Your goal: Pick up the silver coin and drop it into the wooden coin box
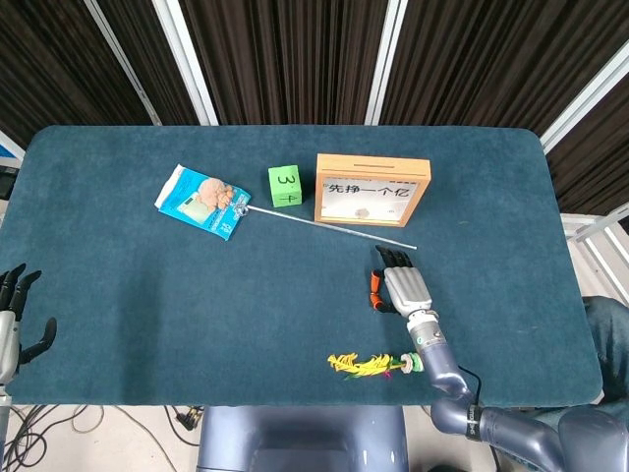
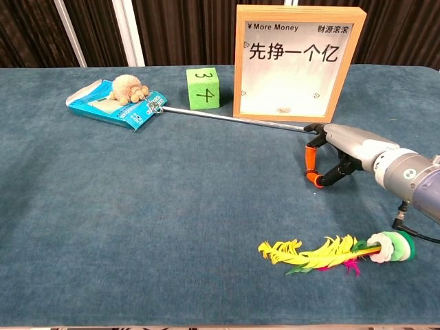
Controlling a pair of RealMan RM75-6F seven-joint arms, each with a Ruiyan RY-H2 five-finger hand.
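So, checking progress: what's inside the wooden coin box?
Through the wooden coin box window, one small coin-like piece lies at the bottom. The space behind the frame is hidden.

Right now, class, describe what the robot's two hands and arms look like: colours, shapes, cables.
The right hand has a silver-grey shell, black fingers, orange tips on two digits; its grey wrist shows a round mark and a thin black cable. The left hand is grey with black fingers.

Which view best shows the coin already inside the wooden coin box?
The chest view: the wooden coin box faces it, and a coin lies behind its window. The head view shows only a faint speck there.
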